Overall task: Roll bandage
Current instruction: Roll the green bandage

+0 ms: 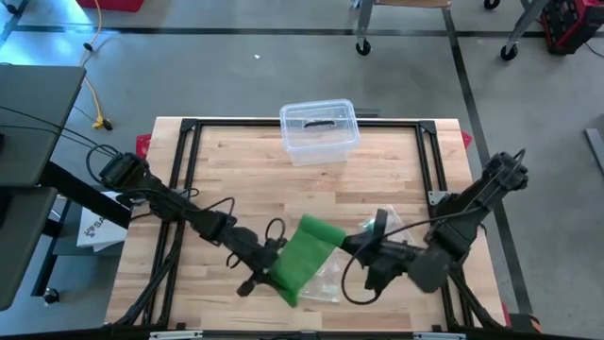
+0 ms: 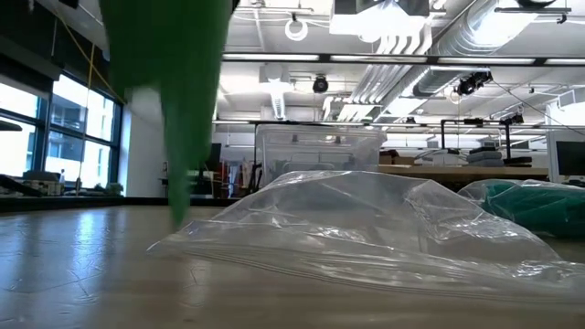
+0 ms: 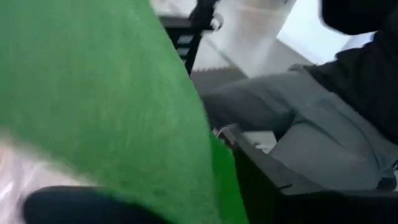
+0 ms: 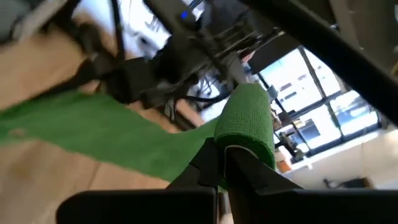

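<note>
A green bandage [image 1: 302, 255] hangs above the table's near middle, between my two grippers. Its rolled end [image 4: 245, 124] is at my right gripper [image 4: 224, 163], which is shut on it. The loose strip [image 4: 93, 127] runs from the roll toward my left gripper [image 1: 269, 266]. In the left wrist view the strip [image 3: 106, 99] fills the space between that gripper's parted fingers. In the low view the strip [image 2: 174, 91] hangs down and narrows to a tip just above the tabletop. My left gripper has the strip between its parted fingers [image 3: 273, 183]; whether they touch it I cannot tell. My right gripper pinches the roll's near end [image 4: 239, 149] between its two fingers. They come nearly level from the table's right side. The roll is lifted clear of the table, the strip trailing from it.
A clear plastic bag [image 2: 366, 228] lies crumpled on the wood under the bandage, also seen as the bag [image 1: 326, 281] from above. A clear lidded box [image 1: 319, 130] stands at the far middle. A black frame [image 1: 189, 127] edges the table.
</note>
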Available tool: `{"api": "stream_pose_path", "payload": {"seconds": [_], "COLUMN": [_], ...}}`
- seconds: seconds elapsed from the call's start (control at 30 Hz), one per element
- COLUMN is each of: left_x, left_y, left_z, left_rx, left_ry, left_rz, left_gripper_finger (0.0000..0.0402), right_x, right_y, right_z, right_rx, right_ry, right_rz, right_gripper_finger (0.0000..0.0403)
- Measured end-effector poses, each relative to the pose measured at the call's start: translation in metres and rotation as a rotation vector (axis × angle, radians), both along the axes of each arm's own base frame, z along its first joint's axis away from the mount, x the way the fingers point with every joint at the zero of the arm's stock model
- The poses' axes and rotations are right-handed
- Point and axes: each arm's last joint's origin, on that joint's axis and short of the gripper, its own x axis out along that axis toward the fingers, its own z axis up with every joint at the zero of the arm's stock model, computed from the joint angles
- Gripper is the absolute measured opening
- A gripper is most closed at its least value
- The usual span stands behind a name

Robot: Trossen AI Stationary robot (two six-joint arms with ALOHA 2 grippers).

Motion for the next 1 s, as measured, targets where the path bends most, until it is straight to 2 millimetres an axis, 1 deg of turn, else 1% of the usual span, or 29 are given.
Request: {"api": "stream_pose_path", "payload": {"seconds": [0.13, 0.23, 0.33, 0.37, 0.43, 0.57, 0.7, 0.77, 0.87, 0.93, 1.0], "left_x": [0.002, -0.001, -0.007, -0.008, -0.012, -0.02, -0.031, -0.035, -0.04, -0.042, -0.042], "left_y": [0.014, 0.026, 0.043, 0.048, 0.055, 0.061, 0.061, 0.055, 0.044, 0.038, 0.033], "left_z": [-0.009, -0.021, -0.036, -0.04, -0.04, -0.022, 0.001, 0.014, 0.027, 0.033, 0.035], "left_rx": [0.022, 0.11, 0.213, 0.226, 0.222, 0.192, 0.193, 0.173, 0.131, 0.11, 0.085], "left_ry": [0.109, 0.219, 0.367, 0.383, 0.372, 0.267, 0.044, -0.115, -0.336, -0.431, -0.473], "left_rz": [0.008, 0.004, 0.085, 0.102, 0.121, 0.134, 0.243, 0.294, 0.32, 0.329, 0.344], "left_gripper_finger": [0.0145, 0.0181, 0.0191, 0.0191, 0.0186, 0.0171, 0.016, 0.0156, 0.0152, 0.0151, 0.0151], "right_x": [0.006, 0.011, 0.014, 0.016, 0.017, 0.017, 0.017, 0.019, 0.019, 0.018, 0.018], "right_y": [0.005, 0.01, 0.013, 0.014, 0.015, 0.015, 0.017, 0.019, 0.023, 0.024, 0.025], "right_z": [-0.021, -0.031, -0.037, -0.039, -0.042, -0.044, -0.046, -0.05, -0.063, -0.072, -0.076], "right_rx": [-0.11, -0.143, -0.152, -0.146, -0.145, -0.072, 0.091, 0.143, 0.122, 0.093, 0.102], "right_ry": [0.107, 0.134, 0.139, 0.141, 0.147, 0.136, 0.154, 0.173, 0.234, 0.28, 0.296], "right_rz": [0.002, -0.011, -0.029, -0.032, -0.033, -0.043, 0.02, 0.033, 0.034, 0.021, 0.003], "right_gripper_finger": [0.0001, 0.0001, 0.0001, 0.0001, 0.0001, 0.0001, 0.0001, 0.0001, 0.0001, 0.0001, 0.0001]}}
